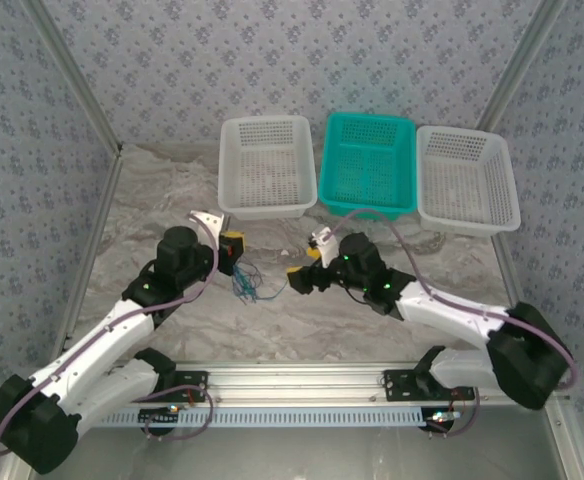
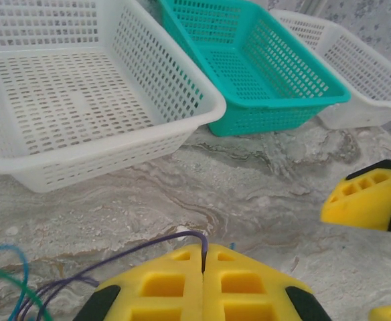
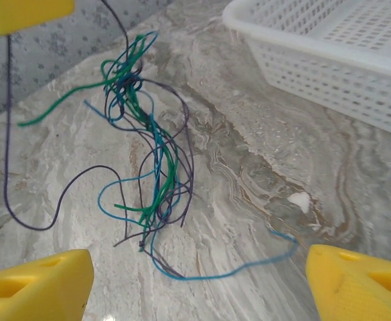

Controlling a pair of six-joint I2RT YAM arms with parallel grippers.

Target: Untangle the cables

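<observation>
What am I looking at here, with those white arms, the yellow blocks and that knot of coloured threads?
These are two robot arms bolted to a table's near edge, filmed from three spots. The overhead view shows both arms; the other two come from a small camera on each wrist, looking past that arm's own pincer. The yellow blocks are the pincer fingers.

Above the marbled table hang the cables, thin blue, green and dark purple wires knotted together, which the robot is meant to untangle. Behind stand three baskets: a white basket, a teal basket and another white basket.

The left pincer is shut on a dark purple wire, which runs out from between its fingers. The right pincer is open, with the tangle hanging ahead of its spread fingers.
</observation>
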